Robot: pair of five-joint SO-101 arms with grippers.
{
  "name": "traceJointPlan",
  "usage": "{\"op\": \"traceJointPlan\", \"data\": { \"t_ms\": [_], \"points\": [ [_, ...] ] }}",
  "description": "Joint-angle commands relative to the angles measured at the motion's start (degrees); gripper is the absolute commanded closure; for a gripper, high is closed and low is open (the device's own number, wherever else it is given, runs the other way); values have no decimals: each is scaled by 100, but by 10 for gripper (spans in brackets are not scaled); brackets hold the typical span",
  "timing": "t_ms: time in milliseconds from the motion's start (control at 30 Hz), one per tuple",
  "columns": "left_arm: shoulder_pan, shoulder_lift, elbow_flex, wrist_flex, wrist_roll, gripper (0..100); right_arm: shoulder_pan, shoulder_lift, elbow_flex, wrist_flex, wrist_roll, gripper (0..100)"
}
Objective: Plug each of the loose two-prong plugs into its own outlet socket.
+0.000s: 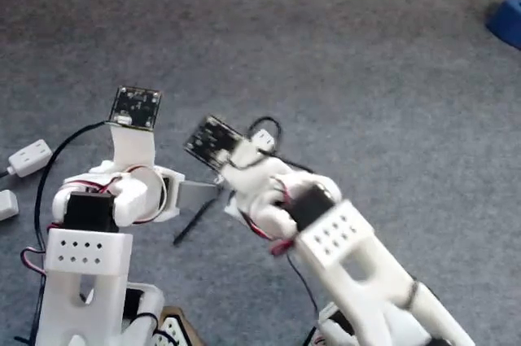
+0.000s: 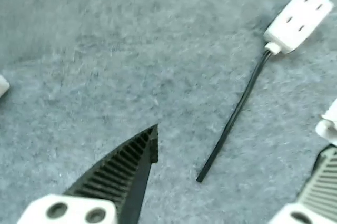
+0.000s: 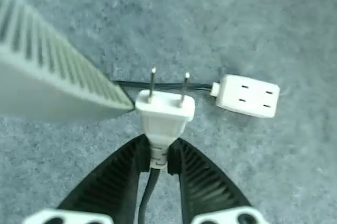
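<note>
My right gripper (image 3: 158, 150) is shut on the cord end of a white two-prong plug (image 3: 163, 110). In the right wrist view its prongs point past a white outlet socket (image 3: 247, 95) lying on the grey carpet off to the right, apart from it. In the left wrist view a white outlet socket (image 2: 299, 17) lies on the carpet with a short black cord (image 2: 231, 116) that ends loose. My left gripper (image 2: 239, 145) stands open above that cord with nothing in it. One of its ribbed fingers (image 3: 52, 87) hangs close beside the held plug. From above, both arms meet mid-carpet near a small white socket (image 1: 262, 139).
Another white outlet socket (image 1: 30, 157) lies at the far left of the carpet, and a second white piece (image 1: 6, 203) sits just below it. A blue object (image 1: 506, 20) sits at the far right corner. Open carpet stretches behind and to the right.
</note>
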Motion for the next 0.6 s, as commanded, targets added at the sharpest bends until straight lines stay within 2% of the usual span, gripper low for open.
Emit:
{"op": "traceJointPlan", "data": {
  "t_ms": [0,233,433,567],
  "points": [
    [198,-110,-365,26,185,564,-101,-655,303,-163,-44,991],
    [295,-119,-418,26,211,564,-75,-330,593,-435,-53,991],
    [312,-92,-409,26,202,564,312,48,602,-716,-211,991],
    [312,-84,-189,-220,202,564,154,-189,558,-725,-299,991]
  ]
}}
